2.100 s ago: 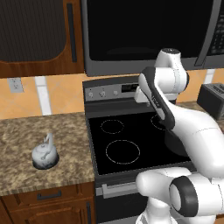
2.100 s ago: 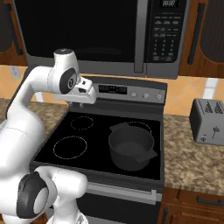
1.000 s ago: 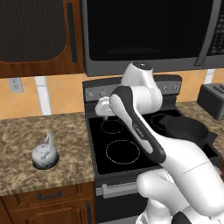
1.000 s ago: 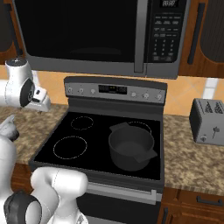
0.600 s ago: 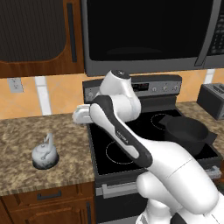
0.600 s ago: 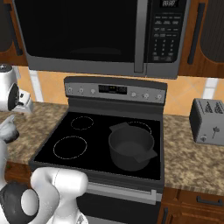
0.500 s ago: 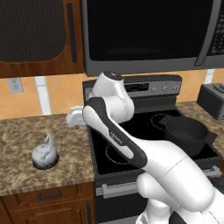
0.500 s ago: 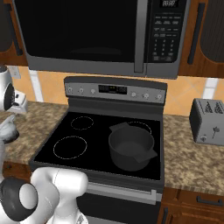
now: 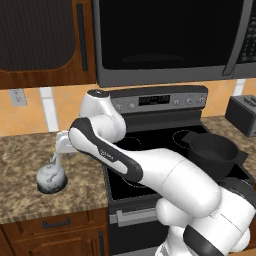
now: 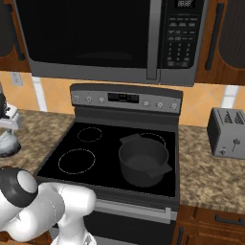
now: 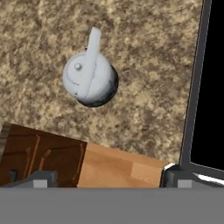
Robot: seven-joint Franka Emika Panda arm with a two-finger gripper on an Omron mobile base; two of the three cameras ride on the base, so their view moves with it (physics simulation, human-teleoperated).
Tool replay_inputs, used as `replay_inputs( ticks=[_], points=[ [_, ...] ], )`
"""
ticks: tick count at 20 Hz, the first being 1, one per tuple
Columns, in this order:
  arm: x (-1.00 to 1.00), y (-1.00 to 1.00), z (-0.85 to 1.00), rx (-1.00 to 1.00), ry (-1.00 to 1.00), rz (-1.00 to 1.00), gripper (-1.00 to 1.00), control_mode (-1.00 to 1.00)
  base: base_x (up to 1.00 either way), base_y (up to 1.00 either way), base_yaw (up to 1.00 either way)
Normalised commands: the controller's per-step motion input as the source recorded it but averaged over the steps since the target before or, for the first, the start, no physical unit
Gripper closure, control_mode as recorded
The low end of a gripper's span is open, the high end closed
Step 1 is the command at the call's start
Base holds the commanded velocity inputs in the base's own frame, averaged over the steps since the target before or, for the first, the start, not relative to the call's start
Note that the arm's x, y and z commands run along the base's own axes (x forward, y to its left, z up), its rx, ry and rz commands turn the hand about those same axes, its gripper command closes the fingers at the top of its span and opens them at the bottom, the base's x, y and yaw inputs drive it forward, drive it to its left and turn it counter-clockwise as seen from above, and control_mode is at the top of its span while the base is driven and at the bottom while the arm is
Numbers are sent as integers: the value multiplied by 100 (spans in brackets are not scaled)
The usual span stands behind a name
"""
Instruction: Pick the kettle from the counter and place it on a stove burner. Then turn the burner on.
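A: The fingers point(image 11: 105, 178) show as two dark tips at the 6 o'clock edge of the hand view, set wide apart and holding nothing.

B: And the kettle point(image 11: 89, 78)?

A: It sits upright on the speckled brown-and-tan bench point(image 11: 144, 65), toward 11 o'clock of centre in the hand view, its arched handle crossing the lid. In the left base view the kettle point(image 9: 51, 177) stands at about 8 o'clock, with the white hand just above it, not touching as far as I can tell.

B: What surrounds it?

A: The black glass stove point(image 9: 150, 155) lies to the bench's right. A large white-outlined burner point(image 10: 76, 161) is at 8 o'clock in the right base view, a smaller circle point(image 10: 89, 134) behind it. A black pot point(image 10: 142, 161) sits on the right half of the glass.

B: The room?

A: A dark microwave point(image 10: 110, 38) hangs over the stove, wooden cabinets point(image 9: 42, 42) beside it, an orange wall behind, and a grey toaster point(image 10: 227, 132) on the bench at 3 o'clock.
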Motion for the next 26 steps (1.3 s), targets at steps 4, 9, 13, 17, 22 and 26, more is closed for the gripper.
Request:
replay_inputs(
  ticks=[4, 9, 13, 17, 22, 26],
  points=[
    [31, 40, -38, 0, 0, 0, -100, -100, 0, 0, 0],
    [30, 18, -18, 2, 0, 0, -100, -100, 0, 0, 0],
    [38, 3, -16, 7, 0, -1, -100, -100, 0, 0, 0],
    [37, 1, -19, 7, 0, -1, -100, -100, 0, 0, 0],
    [21, 21, -28, 1, 0, 0, -100, -100, 0, 0, 0],
    [10, 34, -27, 0, 0, 0, -100, -100, 0, 0, 0]
  ],
)
